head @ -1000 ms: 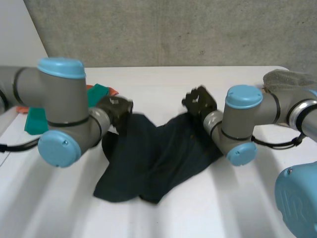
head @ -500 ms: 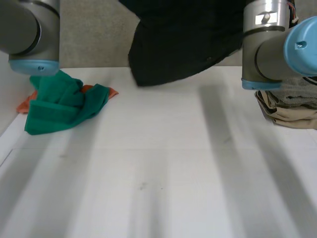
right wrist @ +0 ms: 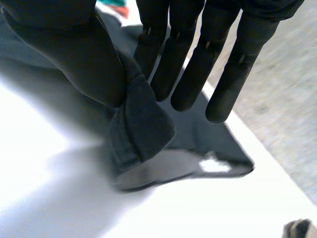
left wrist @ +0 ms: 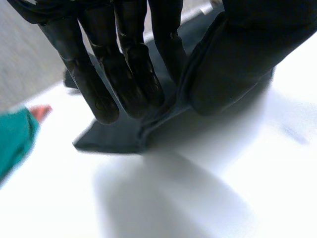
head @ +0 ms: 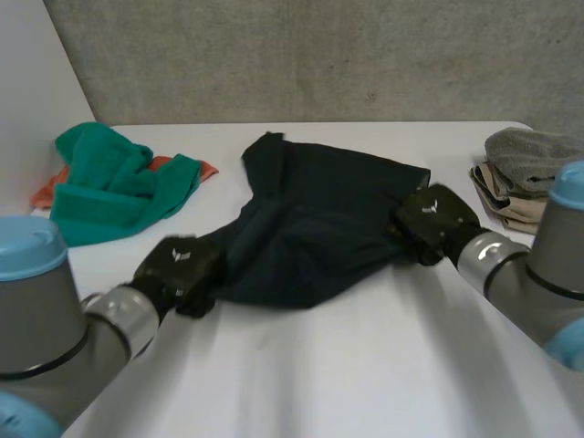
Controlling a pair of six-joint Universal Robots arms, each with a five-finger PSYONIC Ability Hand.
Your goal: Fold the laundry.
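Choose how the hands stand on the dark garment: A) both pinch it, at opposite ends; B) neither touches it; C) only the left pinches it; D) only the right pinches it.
A: each wrist view shows the dark garment pinched between thumb and fingers, left hand at its near-left corner, right hand at its right edge.

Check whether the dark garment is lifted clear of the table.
No, only the near edge of the dark garment is held up, its far part lies on the white table, the left hand and the right hand pinching it at opposite sides.
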